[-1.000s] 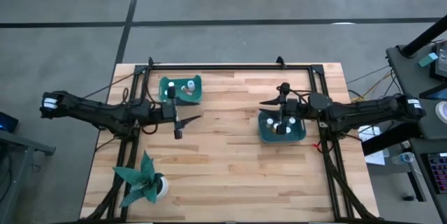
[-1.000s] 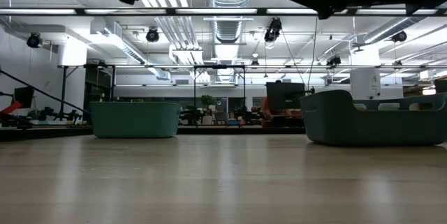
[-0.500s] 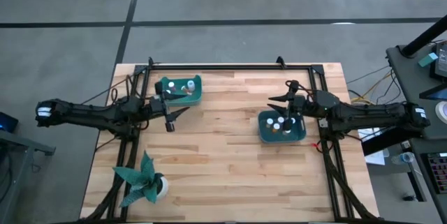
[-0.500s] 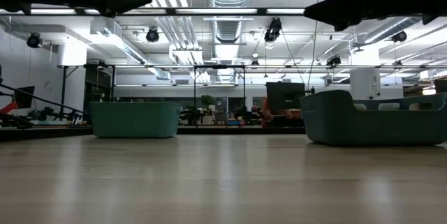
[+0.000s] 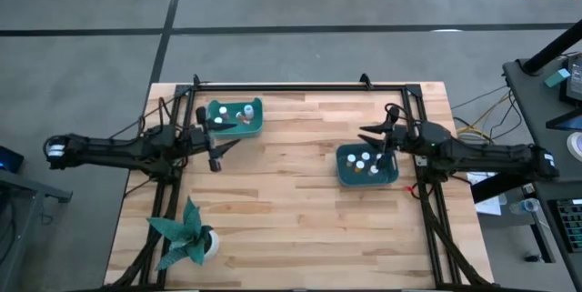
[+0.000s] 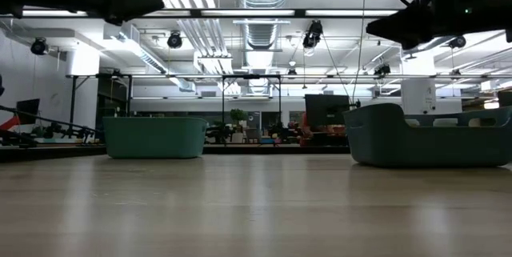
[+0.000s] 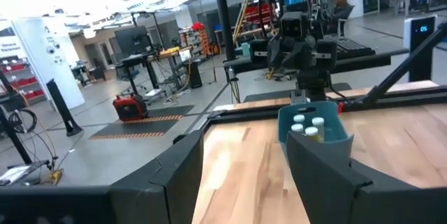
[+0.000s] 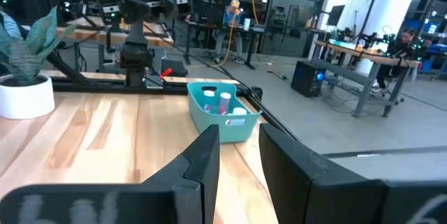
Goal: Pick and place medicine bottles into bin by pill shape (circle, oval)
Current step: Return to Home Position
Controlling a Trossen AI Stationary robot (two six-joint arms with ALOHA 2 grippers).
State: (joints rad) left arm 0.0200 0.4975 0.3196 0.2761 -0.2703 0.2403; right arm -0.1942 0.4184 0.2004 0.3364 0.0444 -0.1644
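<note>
Light wood table (image 5: pixel 300 210) in an open lab, dark frame rails (image 5: pixel 300 87) along its far edge and sides. The medicine bottles (image 5: pixel 364 162) are all binned: a cluster stands in the blue bin (image 5: pixel 344 176) on my right, and a few more sit in the green bin (image 5: pixel 257 125) at far left. I see none loose on the boards.

The right gripper (image 5: pixel 377 130) hangs just beside the blue bin's far rim, fingers a little apart, holding nothing. The left gripper (image 5: pixel 227 154) sits just in front of the green bin, about half open, also empty.

My read is that sorting is done and this is the go-home step. Next I'd pull both arms back to rest, keeping them above the bin rims. The rails and cables near each arm base are the snag risk. The paper plant (image 5: pixel 186 233) at the near-left corner is well clear.
</note>
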